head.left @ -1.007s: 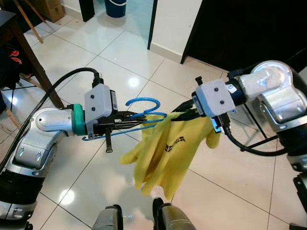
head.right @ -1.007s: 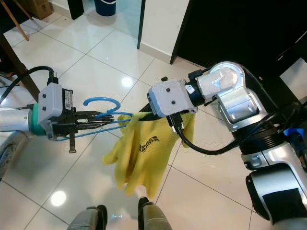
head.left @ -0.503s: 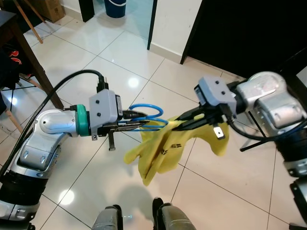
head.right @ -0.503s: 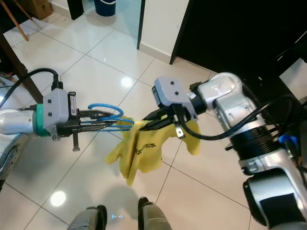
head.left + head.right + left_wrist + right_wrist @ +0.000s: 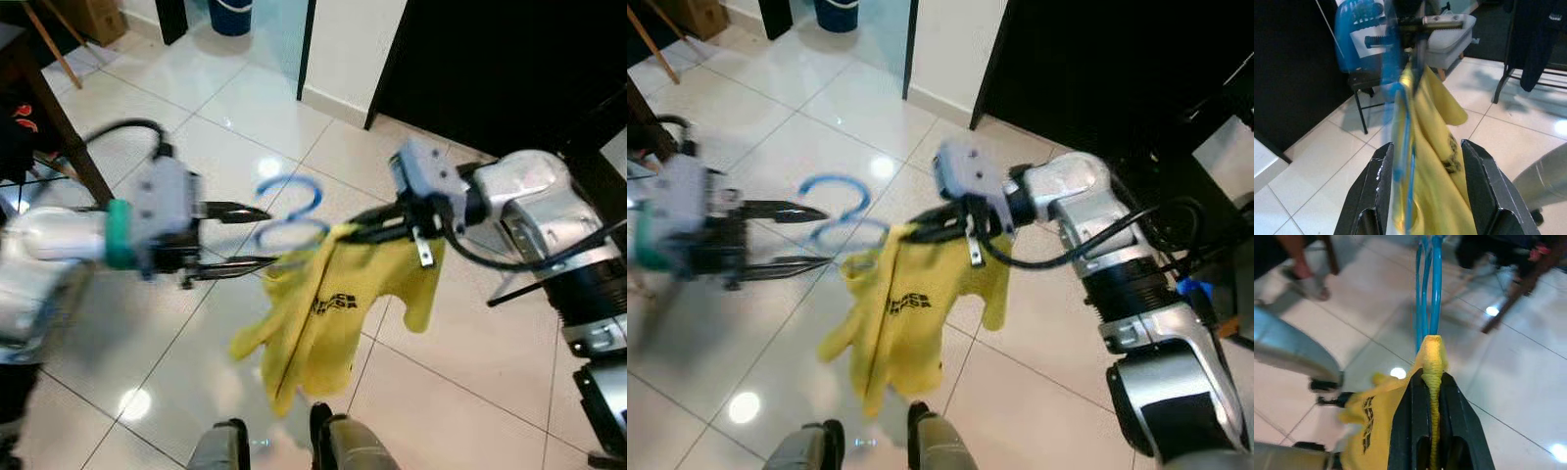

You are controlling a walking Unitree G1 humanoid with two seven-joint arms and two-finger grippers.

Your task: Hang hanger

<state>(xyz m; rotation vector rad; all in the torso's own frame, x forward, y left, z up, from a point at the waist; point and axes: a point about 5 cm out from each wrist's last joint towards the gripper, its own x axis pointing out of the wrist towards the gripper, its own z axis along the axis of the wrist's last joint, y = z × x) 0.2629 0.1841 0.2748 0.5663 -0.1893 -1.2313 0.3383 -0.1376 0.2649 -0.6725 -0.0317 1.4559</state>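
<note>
Now right tool pinching yellow shirt, logo unreadable, blue hanger

Under me: glossy white tiled floor, dark grout lines, ceiling lights mirrored in it. My two feet stand on it at the near edge. On the tiles far ahead: a blue bin and a cardboard box. A dark wooden furniture leg stands on the floor to my left.
</note>
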